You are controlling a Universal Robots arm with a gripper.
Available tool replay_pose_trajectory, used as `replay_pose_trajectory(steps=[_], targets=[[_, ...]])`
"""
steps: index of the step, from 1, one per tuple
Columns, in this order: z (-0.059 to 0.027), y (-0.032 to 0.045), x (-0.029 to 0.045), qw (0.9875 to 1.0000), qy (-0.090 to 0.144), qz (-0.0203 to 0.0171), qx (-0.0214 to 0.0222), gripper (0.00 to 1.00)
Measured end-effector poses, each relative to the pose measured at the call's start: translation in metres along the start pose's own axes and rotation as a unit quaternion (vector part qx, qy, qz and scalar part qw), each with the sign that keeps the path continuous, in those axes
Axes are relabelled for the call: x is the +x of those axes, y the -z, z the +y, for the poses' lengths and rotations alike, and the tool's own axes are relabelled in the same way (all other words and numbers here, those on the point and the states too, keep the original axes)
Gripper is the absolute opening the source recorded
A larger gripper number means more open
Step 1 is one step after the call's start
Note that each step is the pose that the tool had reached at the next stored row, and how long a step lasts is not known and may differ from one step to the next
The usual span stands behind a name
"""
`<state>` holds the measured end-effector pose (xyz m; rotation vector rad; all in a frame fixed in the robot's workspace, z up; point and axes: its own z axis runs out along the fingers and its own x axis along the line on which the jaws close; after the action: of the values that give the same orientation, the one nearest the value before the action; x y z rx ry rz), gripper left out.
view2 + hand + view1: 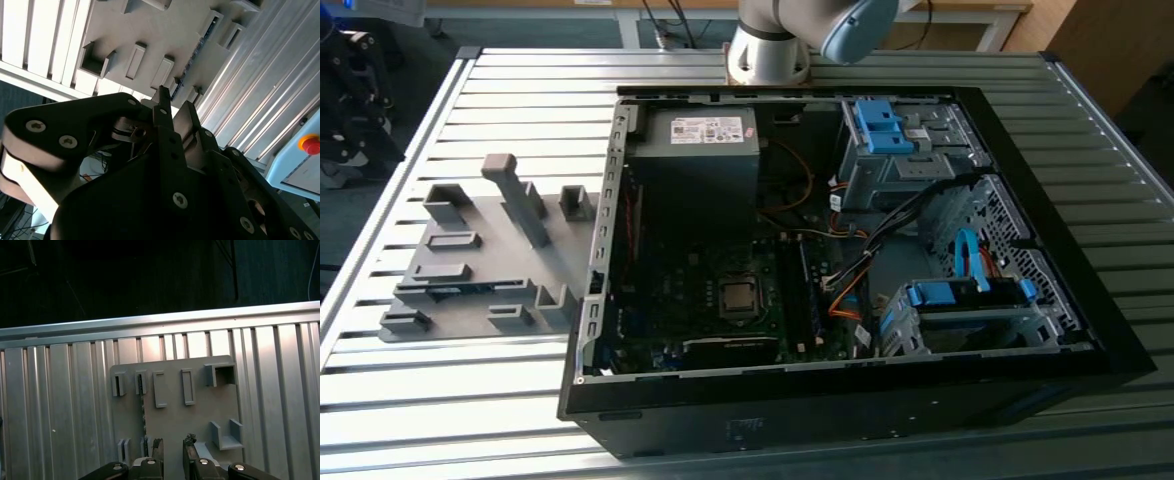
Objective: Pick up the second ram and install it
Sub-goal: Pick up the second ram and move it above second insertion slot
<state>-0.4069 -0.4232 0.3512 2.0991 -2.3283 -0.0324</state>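
The second ram (143, 410) is a thin dark strip standing on edge in slots of the grey fixture plate (200, 410). In the second wrist view the ram (199, 47) shows blue-green along its edge. In the exterior view the ram (454, 291) lies near the front of the plate (480, 260), on that view's left, beside the computer case (854, 400). My gripper (173, 442) hangs well above the plate. Its fingers are apart with nothing between them, and the ram lies just to one side of them. The second wrist view has the gripper (175, 102) from behind.
The open case holds a motherboard (720, 300), a power supply (694, 130), blue drive brackets (961, 295) and loose cables. Several grey blocks (520, 195) rise from the plate. The arm's base (767, 50) stands behind the case. A red button (311, 145) sits off the slatted table.
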Motion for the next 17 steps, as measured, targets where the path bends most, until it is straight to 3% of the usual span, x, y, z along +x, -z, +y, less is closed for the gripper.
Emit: replay_pose_trajectory(steps=[17], targets=[[-0.0001,-0.0032,0.0000,1.0000,0.000,0.0000,0.0000,0.30]])
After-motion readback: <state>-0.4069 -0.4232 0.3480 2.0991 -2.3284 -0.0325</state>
